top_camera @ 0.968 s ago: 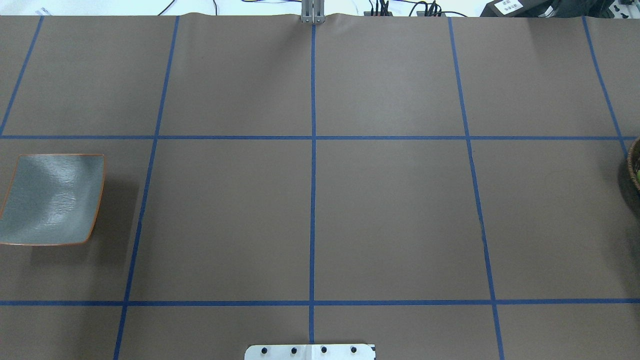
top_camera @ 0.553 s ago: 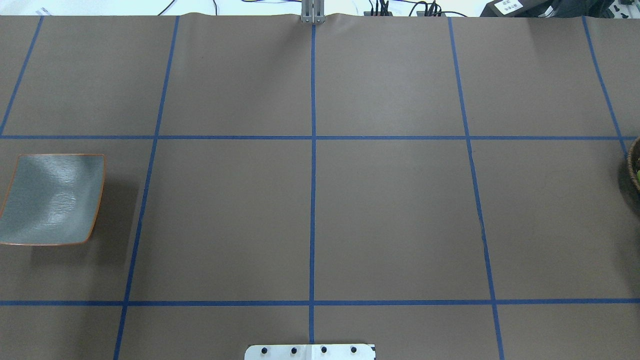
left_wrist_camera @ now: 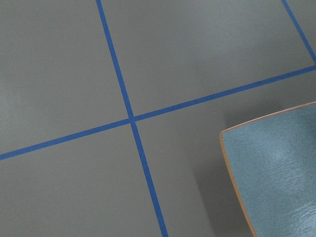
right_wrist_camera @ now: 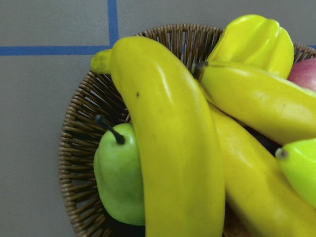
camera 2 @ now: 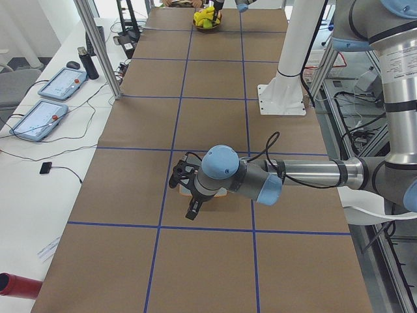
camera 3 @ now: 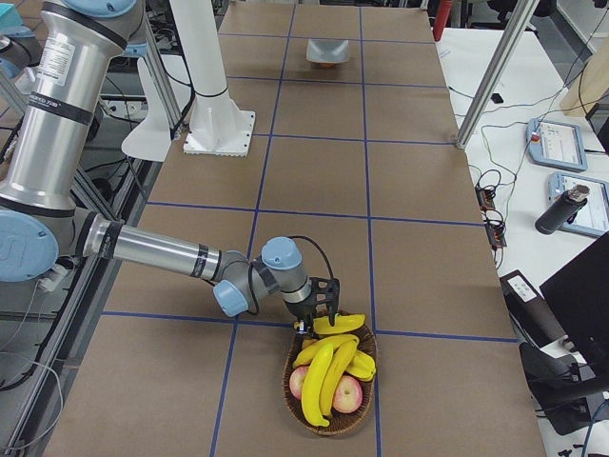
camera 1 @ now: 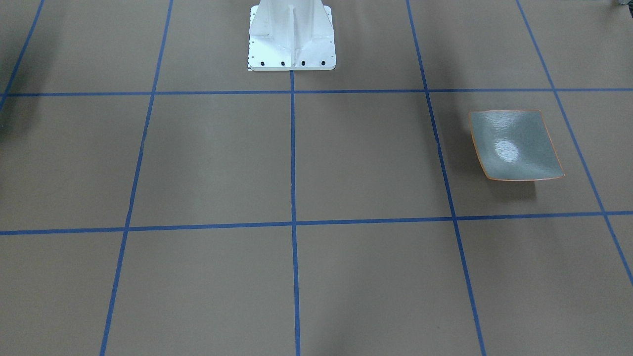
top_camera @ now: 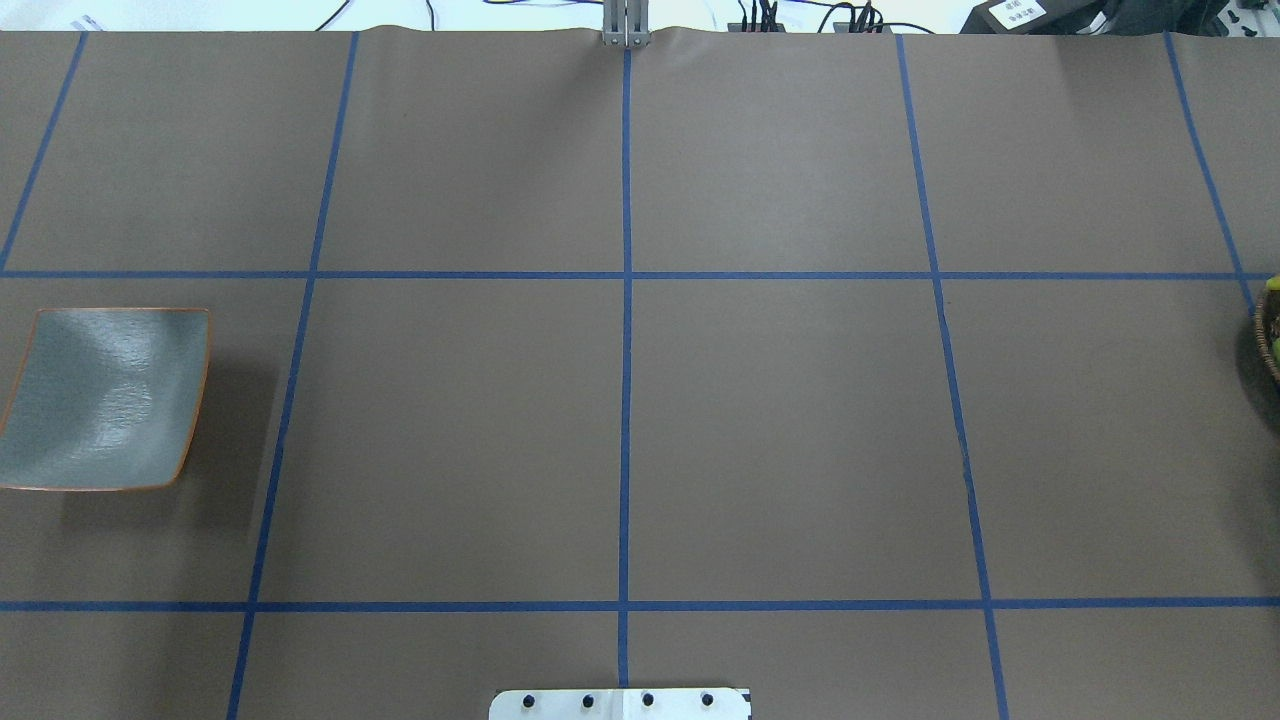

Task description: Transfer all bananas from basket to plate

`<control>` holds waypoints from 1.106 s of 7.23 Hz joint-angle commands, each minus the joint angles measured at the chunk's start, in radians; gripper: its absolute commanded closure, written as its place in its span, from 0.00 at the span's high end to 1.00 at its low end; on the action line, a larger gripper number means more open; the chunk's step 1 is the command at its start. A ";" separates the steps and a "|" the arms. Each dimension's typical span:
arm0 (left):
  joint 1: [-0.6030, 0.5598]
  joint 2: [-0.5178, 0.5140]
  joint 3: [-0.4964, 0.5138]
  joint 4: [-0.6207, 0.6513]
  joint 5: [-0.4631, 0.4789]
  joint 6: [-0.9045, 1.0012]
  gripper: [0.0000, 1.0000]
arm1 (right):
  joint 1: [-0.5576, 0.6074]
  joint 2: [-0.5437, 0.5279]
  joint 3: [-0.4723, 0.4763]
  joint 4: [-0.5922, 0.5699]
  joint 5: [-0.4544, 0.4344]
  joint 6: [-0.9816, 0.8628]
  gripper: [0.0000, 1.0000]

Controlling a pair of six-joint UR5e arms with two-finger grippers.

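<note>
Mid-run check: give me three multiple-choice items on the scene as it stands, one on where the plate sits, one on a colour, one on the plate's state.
1. The plate lies:
A) at the centre
B) toward the robot's left end
C) toward the robot's right end

2. The stemmed fruit beside the bananas in the wicker basket is:
A) red
B) purple
C) green

3. The plate is:
A) empty
B) holding one banana
C) holding four bananas

Key:
1 B: the overhead view has it at that view's left edge.
2 C: the right wrist view shows a green pear there.
3 A: its glazed surface is bare in both the overhead and front-facing views.
</note>
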 commanded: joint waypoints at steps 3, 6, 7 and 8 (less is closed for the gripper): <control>0.000 -0.001 0.005 0.002 0.000 -0.002 1.00 | 0.120 -0.031 0.081 -0.001 0.006 -0.051 0.00; 0.000 -0.007 -0.010 -0.002 0.000 0.002 1.00 | 0.165 -0.026 0.224 -0.007 0.008 -0.052 0.00; 0.002 -0.013 -0.017 -0.052 0.000 0.008 1.00 | 0.165 0.024 0.261 -0.003 0.014 -0.051 0.00; 0.003 -0.023 -0.006 -0.162 0.006 -0.003 1.00 | 0.163 0.090 0.281 0.020 0.056 -0.051 0.00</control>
